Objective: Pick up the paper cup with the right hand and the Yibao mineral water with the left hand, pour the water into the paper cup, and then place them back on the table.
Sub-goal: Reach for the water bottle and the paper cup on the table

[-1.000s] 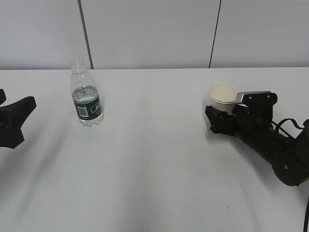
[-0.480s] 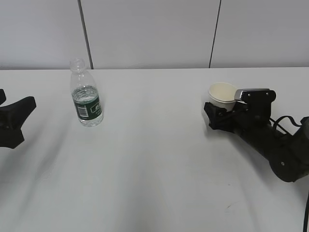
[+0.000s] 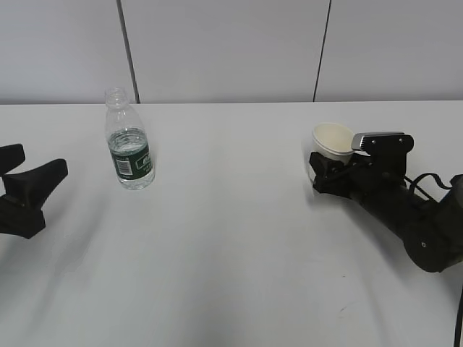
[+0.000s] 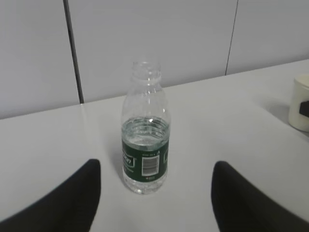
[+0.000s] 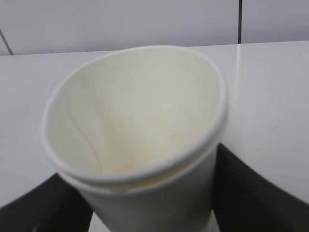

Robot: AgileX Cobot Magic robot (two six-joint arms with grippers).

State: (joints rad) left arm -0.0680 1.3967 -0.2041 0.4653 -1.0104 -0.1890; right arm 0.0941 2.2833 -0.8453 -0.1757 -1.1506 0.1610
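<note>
right hand (image 3: 323,176) at 3 o'clock on the table (image 3: 231,238), fingers clamped on the paper cup (image 3: 331,142), which stands upright. left hand (image 3: 29,189) at 9 o'clock, jaws spread and empty. yibao mineral water (image 3: 128,140) upright at 11 o'clock, just beyond the left hand, untouched.

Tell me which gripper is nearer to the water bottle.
Left. The left gripper hangs open above the table a gap short of the Yibao mineral water, fingers pointed at it. The right gripper is across the table, around the paper cup.
</note>
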